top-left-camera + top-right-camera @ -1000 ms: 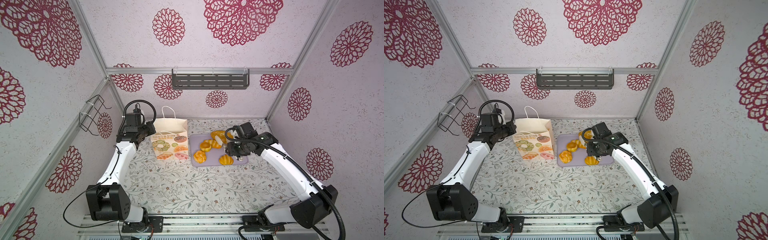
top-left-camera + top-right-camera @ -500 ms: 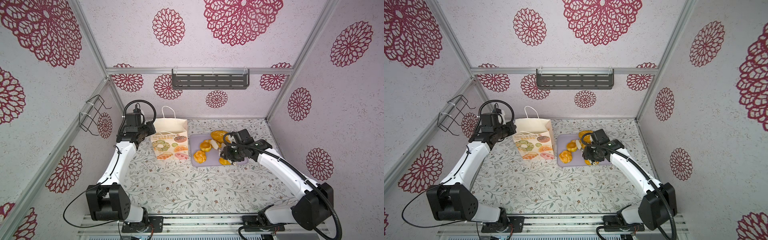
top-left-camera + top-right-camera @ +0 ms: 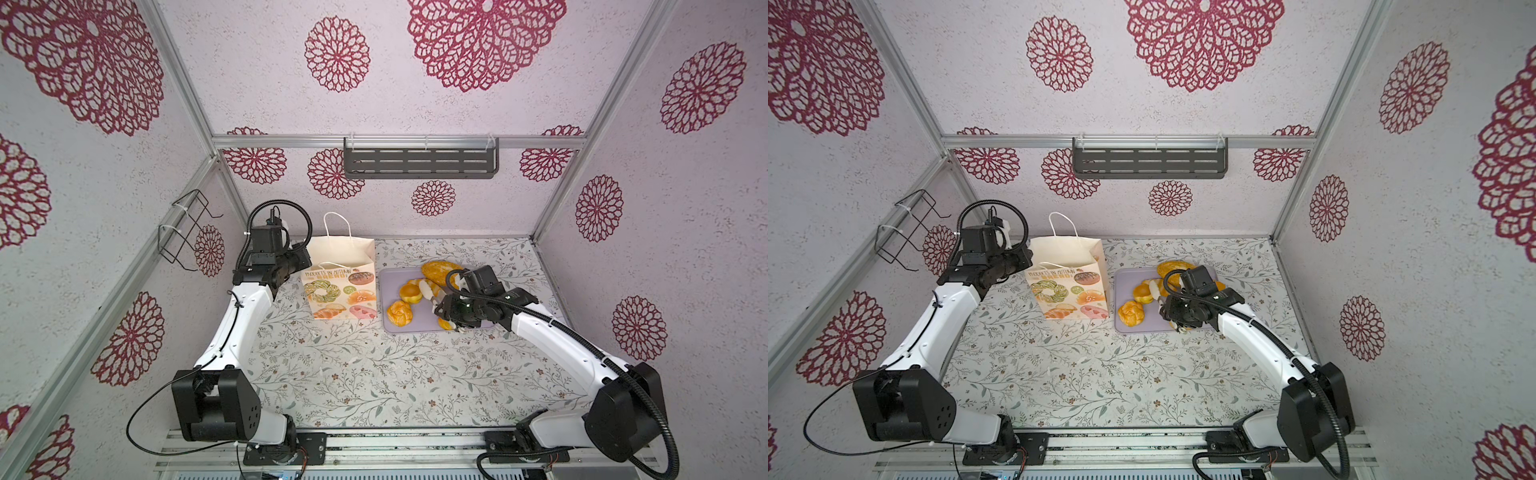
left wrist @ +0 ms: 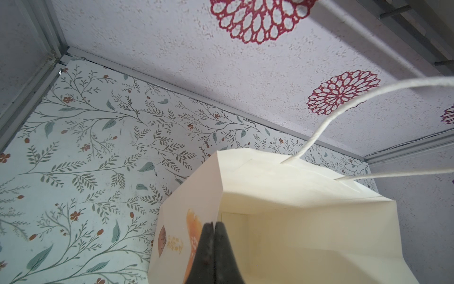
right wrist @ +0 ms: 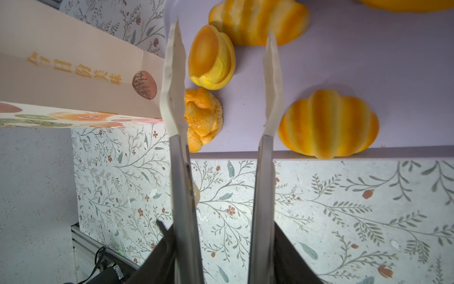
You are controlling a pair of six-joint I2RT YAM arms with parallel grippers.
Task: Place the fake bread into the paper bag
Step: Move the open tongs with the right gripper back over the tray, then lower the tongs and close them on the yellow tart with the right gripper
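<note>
Finding: fake bread point(image 3: 400, 312) lies on the lilac tray point(image 3: 415, 329), toward 1 o'clock on the worktop point(image 3: 353, 374). The paper bag point(image 3: 340, 282) stands upright just beside the tray at its 9 o'clock, mouth up. The part of its inside seen from the left wrist holds no bread.

Right gripper point(image 5: 222, 81): fingers parted, grasping nothing, poised over bare tray near its 6 o'clock edge. The knotted bun point(image 5: 204, 120) sits just inside one finger, at 9 o'clock in the gap. The shell bun point(image 5: 329, 124) sits just outside the other, at 3 o'clock. Its long axis runs 9-to-3 along the tray edge, in line with your finger spread. In my judgement you must shift sideways and turn the wrist to take it across its short side. The rounder knotted bun needs only the shift.

Your right arm is the nearer: it reaches in from 4 o'clock, forearm low, wrist bent down.

Left gripper point(image 4: 213, 225): fingers clenched on the bag's 9 o'clock rim.
</note>
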